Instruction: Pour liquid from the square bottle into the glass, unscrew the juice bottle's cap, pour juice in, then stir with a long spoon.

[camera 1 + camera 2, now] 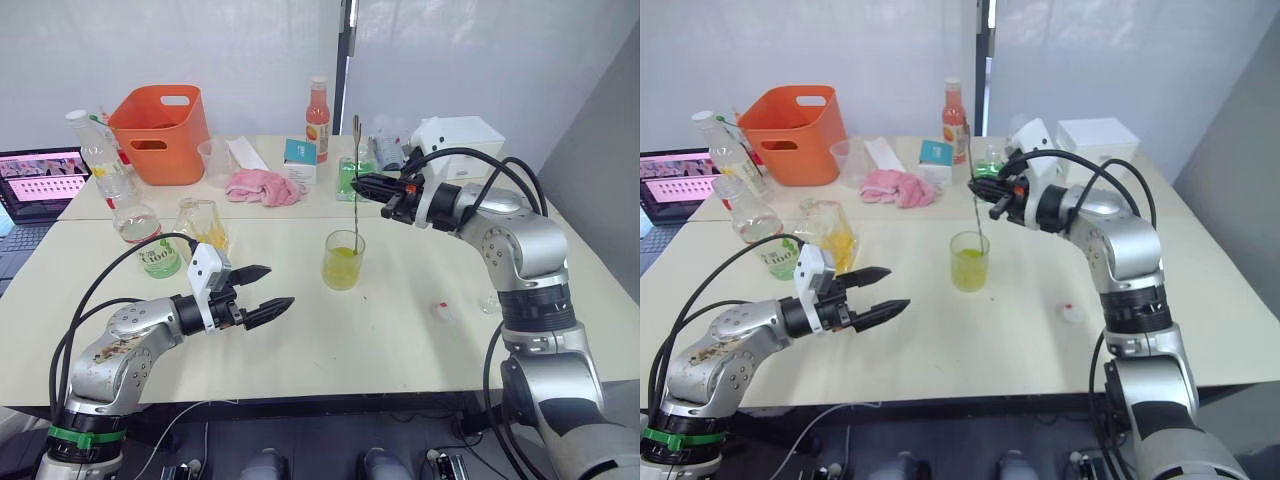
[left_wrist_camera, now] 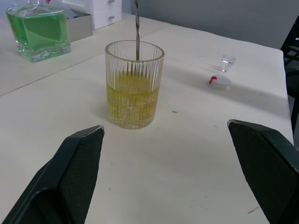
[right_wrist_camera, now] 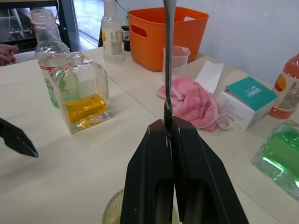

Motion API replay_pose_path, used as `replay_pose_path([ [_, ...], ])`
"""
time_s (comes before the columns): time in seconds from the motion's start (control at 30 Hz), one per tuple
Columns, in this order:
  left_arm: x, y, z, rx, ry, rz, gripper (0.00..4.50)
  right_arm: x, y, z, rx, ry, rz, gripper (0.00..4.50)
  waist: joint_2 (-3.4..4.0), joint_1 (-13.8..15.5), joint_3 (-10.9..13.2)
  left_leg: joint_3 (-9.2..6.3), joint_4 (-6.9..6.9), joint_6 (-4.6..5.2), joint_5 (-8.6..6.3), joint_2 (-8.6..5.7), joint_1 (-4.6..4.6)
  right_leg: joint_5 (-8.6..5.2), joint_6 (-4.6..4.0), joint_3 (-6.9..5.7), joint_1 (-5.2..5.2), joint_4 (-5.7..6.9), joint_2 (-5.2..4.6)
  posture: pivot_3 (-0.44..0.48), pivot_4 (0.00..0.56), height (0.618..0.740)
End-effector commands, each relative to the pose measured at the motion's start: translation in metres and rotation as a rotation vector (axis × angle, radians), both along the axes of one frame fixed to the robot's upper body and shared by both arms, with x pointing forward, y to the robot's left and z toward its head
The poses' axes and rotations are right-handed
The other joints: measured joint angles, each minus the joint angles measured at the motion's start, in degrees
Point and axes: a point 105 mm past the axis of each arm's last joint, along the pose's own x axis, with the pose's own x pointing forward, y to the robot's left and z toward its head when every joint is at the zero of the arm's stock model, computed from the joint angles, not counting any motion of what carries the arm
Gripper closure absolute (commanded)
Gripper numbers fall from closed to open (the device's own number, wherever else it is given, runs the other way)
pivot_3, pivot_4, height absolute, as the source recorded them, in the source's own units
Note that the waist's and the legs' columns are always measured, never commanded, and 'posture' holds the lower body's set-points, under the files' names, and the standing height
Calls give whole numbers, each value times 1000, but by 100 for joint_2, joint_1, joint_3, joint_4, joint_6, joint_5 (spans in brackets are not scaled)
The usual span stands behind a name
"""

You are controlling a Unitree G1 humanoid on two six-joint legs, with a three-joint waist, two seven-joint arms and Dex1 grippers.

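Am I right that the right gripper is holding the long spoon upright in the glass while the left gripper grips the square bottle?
Not quite. The left gripper is open and holds nothing; the left eye view shows it apart from the square bottle. The rest stands: the right gripper is shut on the long spoon, which stands upright in the glass.

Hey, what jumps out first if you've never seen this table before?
The right gripper holds the long spoon upright in the glass of yellow-green liquid at mid-table. The left gripper hovers open beside it. At the back left sits an orange basket.
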Motion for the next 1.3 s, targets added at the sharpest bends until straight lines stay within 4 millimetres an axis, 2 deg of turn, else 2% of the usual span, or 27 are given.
replay_pose_path([
  [0.03, -2, -1, 9, 0, -49, -5, 23, -14, 11, 13, 57, -13, 58, 4500, 0, -11, 0, 0, 0, 0, 0, 0, 1, 0, 0, 0, 0, 0, 0, 0, 150, 715],
  [0.2, -2, -2, 12, 5, -54, -5, 23, -5, 22, 22, 186, -22, 41, 4500, 0, -7, 0, 1, -2, -1, 0, 0, 1, 0, 0, 1, -2, 2, 0, 0, 150, 715],
  [0.37, -1, -2, 13, 9, -59, -2, 23, 13, 14, 26, 223, -77, -35, 4500, 0, 14, 0, 2, 0, 0, 0, -6, -1, 1, 1, 0, -1, -1, -4, 0, 150, 715],
  [0.47, -2, -1, 14, 9, -61, -1, 23, 18, 8, 19, 166, -105, -68, 4500, 0, 10, 0, 2, -1, 0, 0, -5, -1, 0, 0, -1, -1, 0, -2, 0, 150, 715],
  [0.57, -2, 0, 13, 9, -61, 2, 23, 16, 2, 12, 100, -112, -64, 4500, 0, 11, 0, 2, -1, 0, 0, -5, -1, 0, 0, 0, -1, -1, -2, 0, 150, 715],
  [0.7, -3, 1, 13, 9, -60, 5, 23, 3, 0, 9, 50, -89, -7, 4500, 0, 8, 0, 2, -2, 0, 0, -4, -1, 0, 0, 0, -1, -2, -2, 0, 150, 715],
  [0.8, -3, 2, 13, 9, -60, 8, 23, -8, 5, 7, 42, -60, 45, 4500, 0, -2, 0, 1, -2, 0, 0, -2, -1, 0, 0, 0, -2, 0, -2, 0, 150, 715],
  [0.9, -3, 3, 13, 9, -59, 10, 23, -13, 16, 12, 107, -37, 75, 4500, 0, -19, 0, 1, -4, 0, 0, 0, 1, 0, 0, 0, -2, 0, 1, 0, 150, 715],
  [1.07, -3, 3, 12, 9, -58, 9, 23, -13, 20, 13, 130, -33, 71, 4500, 0, 7, 0, 2, -3, -1, 0, -1, 1, 0, 0, 0, -2, 0, -2, 0, 150, 715],
  [1.2, -2, 3, 13, 13, -58, 4, 23, 9, 14, 18, 197, -87, -30, 4500, 0, 12, 0, 3, -2, 0, 0, -5, 0, 1, 0, 0, 0, -2, -5, 0, 150, 715],
  [1.3, -3, 3, 12, 13, -58, 2, 23, 14, 8, 16, 188, -104, -61, 4500, 0, 15, 0, 2, -2, -1, 1, -5, 1, 0, 0, -2, 0, 0, -3, 0, 150, 715],
])
